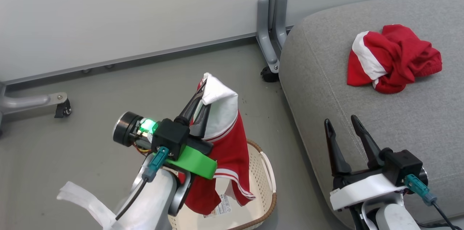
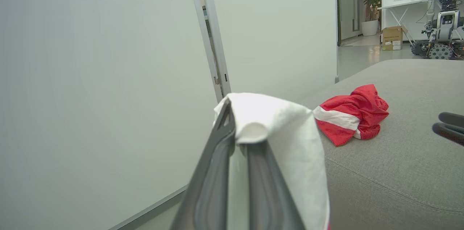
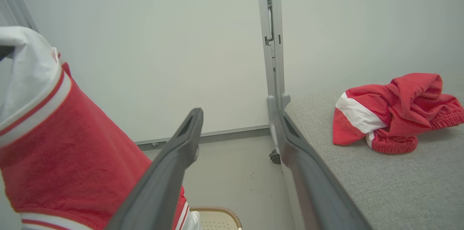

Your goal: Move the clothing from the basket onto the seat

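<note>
One red-and-white garment (image 1: 393, 59) already lies crumpled on the grey seat (image 1: 326, 78). The second garment (image 1: 228, 143) hangs above the basket (image 1: 258, 179), its white panel pinched in the left gripper's (image 1: 206, 94) clenched jaws, yet to be carried across. The right gripper (image 1: 341, 119) hovers at the seat's edge, jaws released and empty. The basket seems otherwise empty, though the hanging cloth hides part of it.
</note>
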{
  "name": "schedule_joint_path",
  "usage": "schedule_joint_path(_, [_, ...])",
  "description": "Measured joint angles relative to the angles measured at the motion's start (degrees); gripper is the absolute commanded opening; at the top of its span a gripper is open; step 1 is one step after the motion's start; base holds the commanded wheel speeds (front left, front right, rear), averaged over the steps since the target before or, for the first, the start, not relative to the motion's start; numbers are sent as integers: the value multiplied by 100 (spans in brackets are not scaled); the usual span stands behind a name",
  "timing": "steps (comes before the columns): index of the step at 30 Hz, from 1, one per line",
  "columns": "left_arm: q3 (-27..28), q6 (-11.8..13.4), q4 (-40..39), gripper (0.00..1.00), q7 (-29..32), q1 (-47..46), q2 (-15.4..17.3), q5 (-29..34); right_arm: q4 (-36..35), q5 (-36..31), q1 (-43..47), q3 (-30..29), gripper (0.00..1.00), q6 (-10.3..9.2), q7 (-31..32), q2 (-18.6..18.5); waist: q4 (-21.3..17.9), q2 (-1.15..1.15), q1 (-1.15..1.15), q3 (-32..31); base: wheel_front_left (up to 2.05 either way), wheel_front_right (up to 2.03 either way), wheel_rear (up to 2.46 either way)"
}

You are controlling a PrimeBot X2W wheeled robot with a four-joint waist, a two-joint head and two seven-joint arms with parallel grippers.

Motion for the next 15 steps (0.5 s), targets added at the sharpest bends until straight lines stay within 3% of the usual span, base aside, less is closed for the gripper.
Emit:
schedule_joint_path(9, [38, -219, -537, 0, 0, 51, -155, 123, -87, 155, 65, 419, 100, 0, 0, -1, 38, 0, 0, -89, 0, 0, 0])
schedule_joint_path(15, [-94, -428, -767, 0, 1, 40, -320, -89, -193, 487, -98, 1361, 100, -1, 0, -110, 86, 0, 0, -61, 0, 0, 0])
